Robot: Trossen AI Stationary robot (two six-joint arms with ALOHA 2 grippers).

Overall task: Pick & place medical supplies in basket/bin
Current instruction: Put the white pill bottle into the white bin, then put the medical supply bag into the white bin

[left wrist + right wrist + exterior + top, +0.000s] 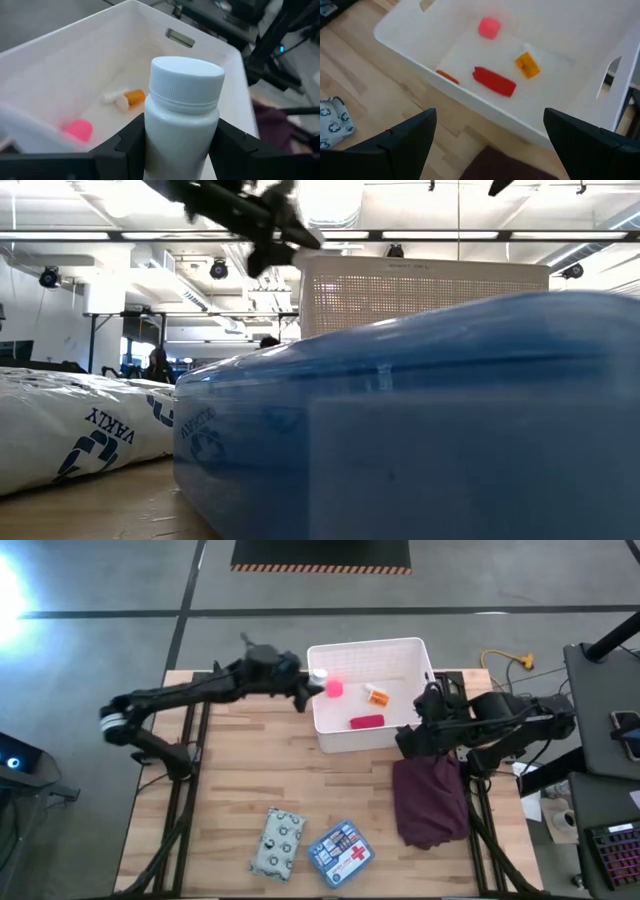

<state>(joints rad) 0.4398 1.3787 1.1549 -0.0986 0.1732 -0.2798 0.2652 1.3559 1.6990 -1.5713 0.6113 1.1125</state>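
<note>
My left gripper (308,690) hangs over the left far corner of the white bin (330,738), shut on a small white bottle (184,115). In the bin lie a pink block (334,688), an orange pill bottle (376,695) and a red tube (366,721). My right gripper (490,150) is open above the bin's near right part, and touches nothing. The dotted pouch (278,840) and the blue first-aid box (340,850) lie flat near the table's near edge. My left gripper pinches the white bottle by its body just below the cap (182,137), one finger (131,142) on either side. It reaches in from the table's left. The bottle is lifted clear above the bin, and its ribbed cap (187,80) stands out past the fingers.
A dark maroon cloth (430,800) lies crumpled on the table's right side, just in front of the bin. Bare wood stretches between the bin and the pouch. In the low view the blue box (420,420) fills the foreground, with the pouch (80,420) to its left.
</note>
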